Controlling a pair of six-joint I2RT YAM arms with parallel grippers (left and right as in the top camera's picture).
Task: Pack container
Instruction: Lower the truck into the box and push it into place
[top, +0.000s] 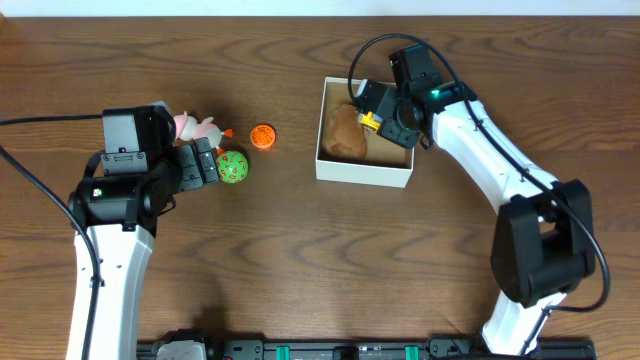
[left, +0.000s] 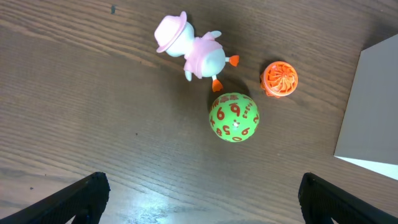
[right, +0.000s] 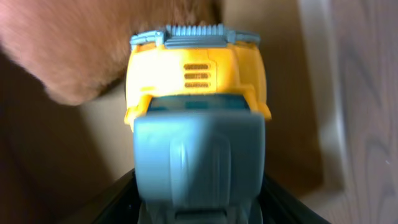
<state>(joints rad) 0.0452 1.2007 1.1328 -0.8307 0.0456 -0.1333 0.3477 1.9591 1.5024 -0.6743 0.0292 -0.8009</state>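
the container (top: 362, 172) is a square white cardboard box with low walls and a tan-brown inner floor. it sits on the table (top: 300, 260) right of centre in the overhead view, in front of the right arm. a brown furry toy (top: 343, 135) lies inside against its left wall and fills much of the floor.

the right gripper (top: 372, 118) reaches in over the box's far side, its fingers opening around a yellow and grey toy (right: 196, 106). in the right wrist view that toy fills the frame, just beside the brown fur and above the tan floor.

the left gripper (top: 208, 162) hangs over the table well left of the box. its 2 fingers (left: 87, 196) are spread wide and hold nothing. 3 small toys lie close together ahead of it: a pink duck with a hat (left: 193, 50), a green ball with orange numbers (left: 234, 117) and a small orange ridged piece (left: 279, 78). the duck's foot is just beside the ball.

the table is dark brown wood with a strong grain. a pale strip runs along the top edge of the overhead view, and a black rail lies along the bottom edge.
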